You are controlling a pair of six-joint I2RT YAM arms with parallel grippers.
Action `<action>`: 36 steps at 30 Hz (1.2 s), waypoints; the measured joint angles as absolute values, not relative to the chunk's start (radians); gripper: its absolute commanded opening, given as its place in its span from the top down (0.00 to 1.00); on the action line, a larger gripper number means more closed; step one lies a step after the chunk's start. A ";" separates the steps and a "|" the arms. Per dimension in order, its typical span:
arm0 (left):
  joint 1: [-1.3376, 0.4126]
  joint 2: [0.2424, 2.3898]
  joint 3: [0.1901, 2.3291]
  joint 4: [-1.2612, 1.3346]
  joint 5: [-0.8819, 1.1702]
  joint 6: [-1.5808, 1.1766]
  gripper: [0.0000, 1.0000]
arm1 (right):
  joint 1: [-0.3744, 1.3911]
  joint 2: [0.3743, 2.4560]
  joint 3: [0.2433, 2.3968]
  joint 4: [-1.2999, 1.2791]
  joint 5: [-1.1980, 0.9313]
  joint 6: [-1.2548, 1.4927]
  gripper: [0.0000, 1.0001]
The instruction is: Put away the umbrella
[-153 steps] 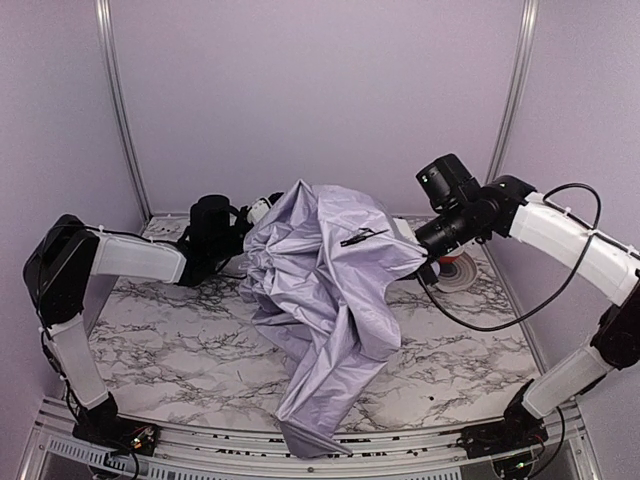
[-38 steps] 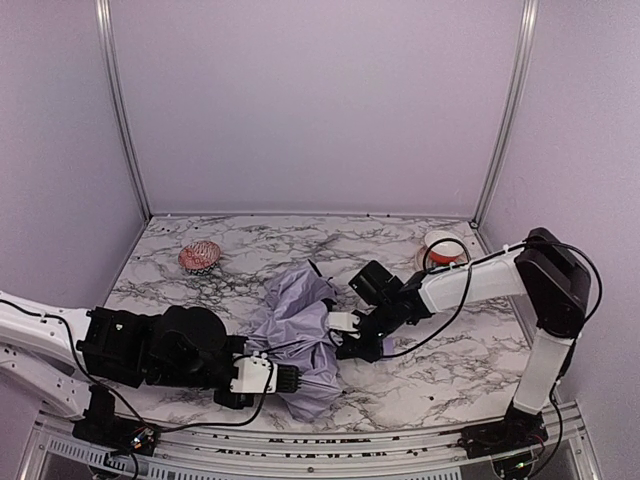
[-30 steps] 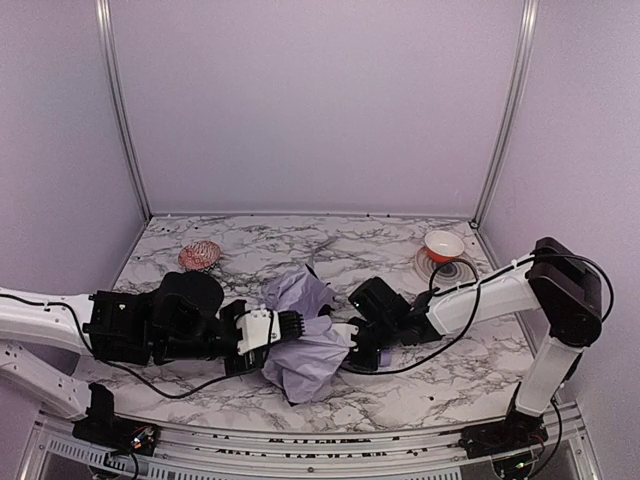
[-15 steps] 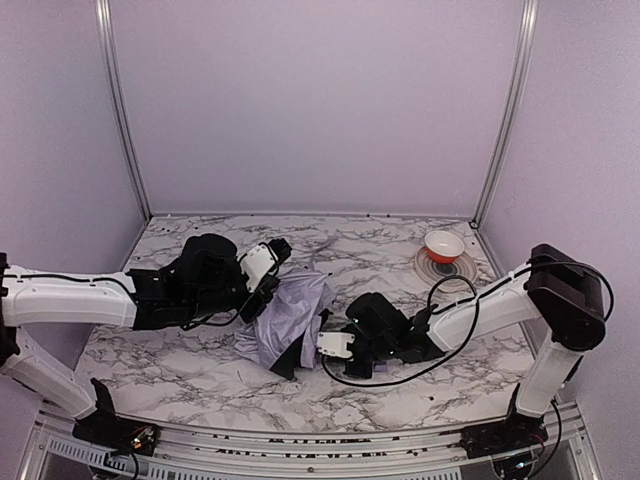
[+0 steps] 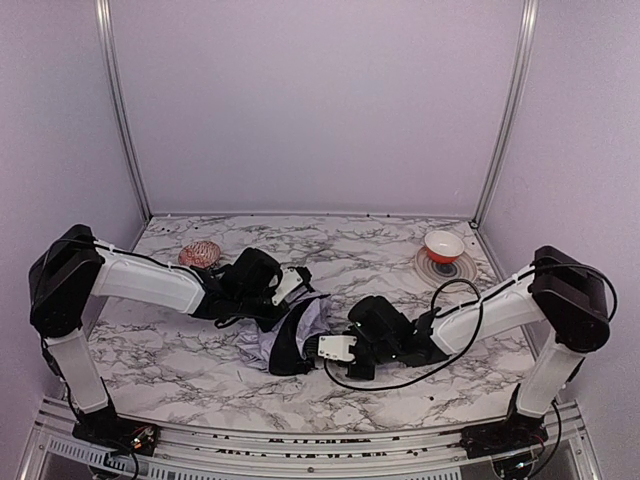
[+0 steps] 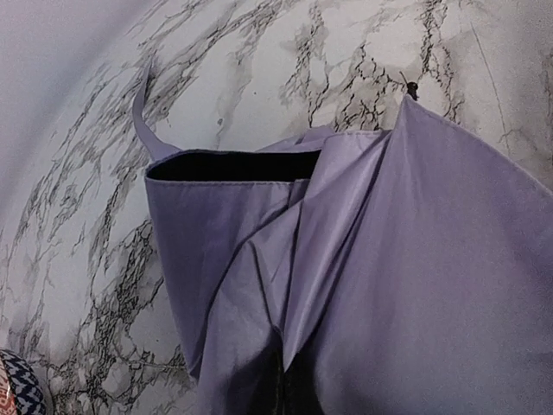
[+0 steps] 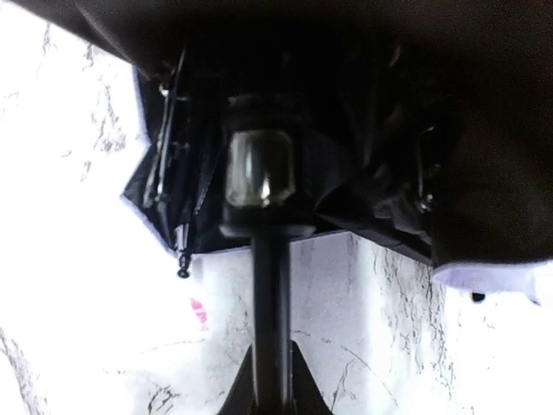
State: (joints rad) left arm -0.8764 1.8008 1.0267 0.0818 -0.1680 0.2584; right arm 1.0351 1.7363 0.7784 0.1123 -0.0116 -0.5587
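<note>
Left pincer [image 5: 292, 284] is closed, apparently pinching the lavender canopy [image 6: 415, 259] of the umbrella [image 5: 288, 332], which lies crumpled on the table [image 5: 170, 350] between both arms. Right pincer [image 5: 333, 348] clamps narrowly on the thin black shaft [image 7: 270, 303]. Collapsing looks like the step in hand; next, the shaft probably needs pushing in while the fabric is gathered tight.

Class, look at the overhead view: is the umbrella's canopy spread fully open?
No, the umbrella lies collapsed in a small crumpled bundle.
</note>
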 measured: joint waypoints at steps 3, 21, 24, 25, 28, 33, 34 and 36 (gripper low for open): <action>-0.867 1.808 1.002 0.079 -0.166 0.269 1.00 | 1.040 1.699 0.741 0.127 0.013 -0.548 0.67; -0.865 1.771 0.937 0.143 -0.162 0.296 1.00 | 0.943 1.345 0.727 0.196 -0.140 -0.310 0.21; -0.865 1.745 0.935 0.144 -0.161 0.299 1.00 | 0.889 1.435 0.797 0.233 -0.245 -0.206 0.30; -0.865 1.740 0.935 0.145 -0.161 0.300 1.00 | 0.878 1.477 0.826 0.238 -0.281 -0.180 0.36; -0.865 1.736 0.935 0.144 -0.161 0.303 1.00 | 0.860 1.597 0.895 0.241 -0.376 -0.112 0.67; -0.858 1.736 0.936 0.133 -0.176 0.300 0.63 | 0.852 1.703 0.920 0.231 -0.450 -0.029 1.00; -0.855 1.736 0.937 0.131 -0.185 0.296 0.50 | 0.844 1.719 0.920 0.231 -0.467 -0.008 1.00; -0.847 1.734 0.945 0.122 -0.211 0.284 0.32 | 0.818 1.752 0.922 0.231 -0.491 0.019 1.00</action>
State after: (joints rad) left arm -0.8467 1.7344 0.9447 0.1223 -0.2108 0.2840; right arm 0.8185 1.7523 0.9222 0.2314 -0.4908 0.0193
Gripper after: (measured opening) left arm 0.378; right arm 0.007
